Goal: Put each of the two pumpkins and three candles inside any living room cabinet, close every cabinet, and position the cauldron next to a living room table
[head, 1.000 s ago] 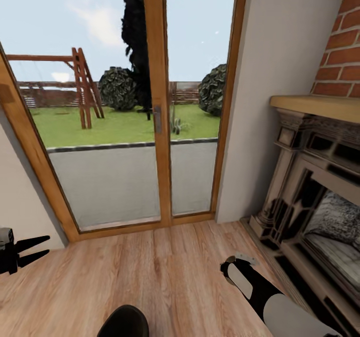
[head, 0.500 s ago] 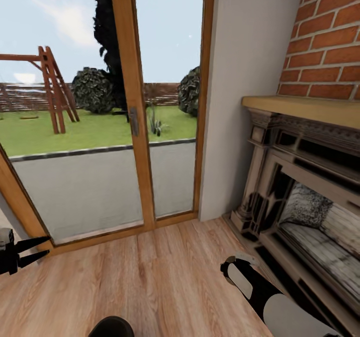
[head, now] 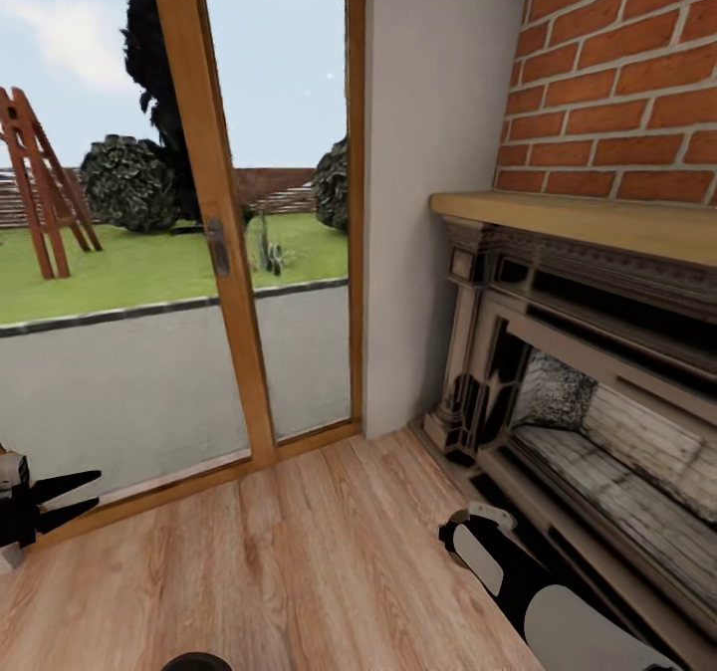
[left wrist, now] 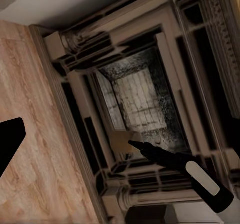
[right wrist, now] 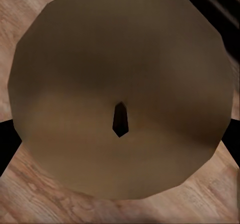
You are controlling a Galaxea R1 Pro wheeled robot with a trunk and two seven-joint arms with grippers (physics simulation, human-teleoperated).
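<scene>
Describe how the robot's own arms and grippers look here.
The left gripper has two slim, pointed black fingers on a black body with a pale grey block above. The right arm is a glossy black tube with long rounded light-grey panels and a pale cap at its near end.

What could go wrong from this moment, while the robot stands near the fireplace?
1. The candle appears pinched only by its sides in the right gripper. A jolt while driving might let it slip to the wooden floor.
2. The right arm hangs close to the fireplace. A turn toward it could bump the arm and knock the candle loose.
</scene>
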